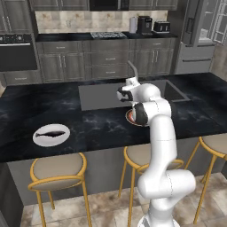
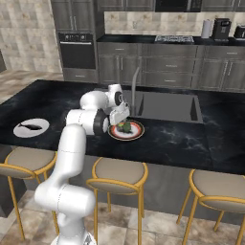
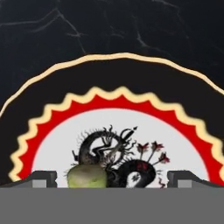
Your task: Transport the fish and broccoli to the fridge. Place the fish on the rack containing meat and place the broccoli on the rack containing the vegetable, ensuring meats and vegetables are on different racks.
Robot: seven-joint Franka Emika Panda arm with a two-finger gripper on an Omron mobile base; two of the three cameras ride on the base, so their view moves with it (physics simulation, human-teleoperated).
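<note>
While my pincer (image 2: 122, 119) hangs wide and empty over the black counter (image 2: 191, 139), the main risk is a bad closing: the broccoli (image 3: 86, 176) sits off-centre between my fingertips (image 3: 43, 178), nearer one of them, so a straight squeeze could nudge it sideways across the smooth plate (image 3: 118, 70) and send it rolling off the rim. The round green head looks likely to slip if I catch it on its edge and not across the middle. Pressing down too far is the other hazard, since the tips could strike the plate and tip or slide it toward the counter edge by the stools (image 2: 119, 174).

Going from large to small: the counter spreads under and ahead of the pincer, with the sink (image 2: 167, 105) just beyond it. The decorated plate lies directly beneath my tips. The broccoli rests on that plate, just below the pincer and not yet touched, judging from the right base view (image 2: 125, 127). The fish (image 1: 49, 134) lies on its own white plate (image 1: 62, 139), well off to my left along the counter.
</note>
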